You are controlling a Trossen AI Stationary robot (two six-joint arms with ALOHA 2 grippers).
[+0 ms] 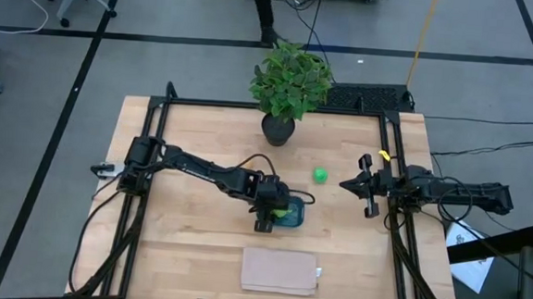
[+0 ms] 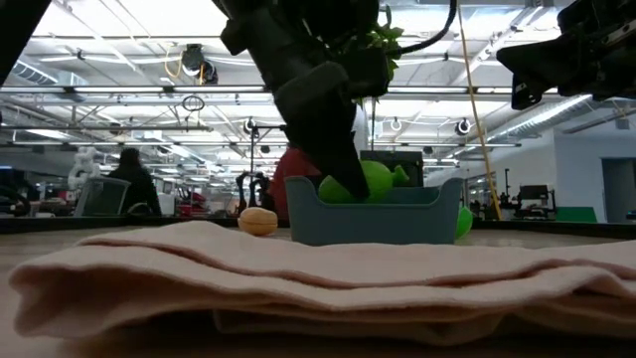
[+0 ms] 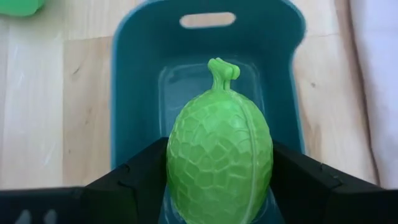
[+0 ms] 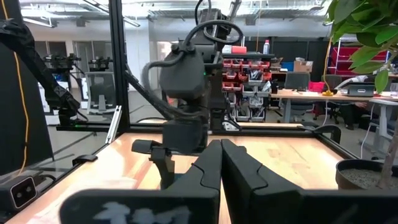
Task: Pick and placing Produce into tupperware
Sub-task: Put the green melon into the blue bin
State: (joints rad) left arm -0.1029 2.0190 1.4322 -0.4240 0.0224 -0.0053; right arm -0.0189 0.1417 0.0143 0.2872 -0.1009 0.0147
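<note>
The left gripper, jaws clamped on the yellow-green fruit, hangs inside the teal tupperware; I'd say release comes next, while the right gripper waits with jaws together.

- The tupperware is smooth teal plastic, slightly glossy.
- The yellow-green fruit has a scaly, textured skin.
- The surface is light wood.
- The cloth is soft and matt.

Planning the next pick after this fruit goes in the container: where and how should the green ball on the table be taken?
The green ball sits alone on bare wood between the potted plant and the right pincer. Being round, it offers no preferred axis: come straight down and close across its middle. The right pincer, shut now, is nearest.
</note>
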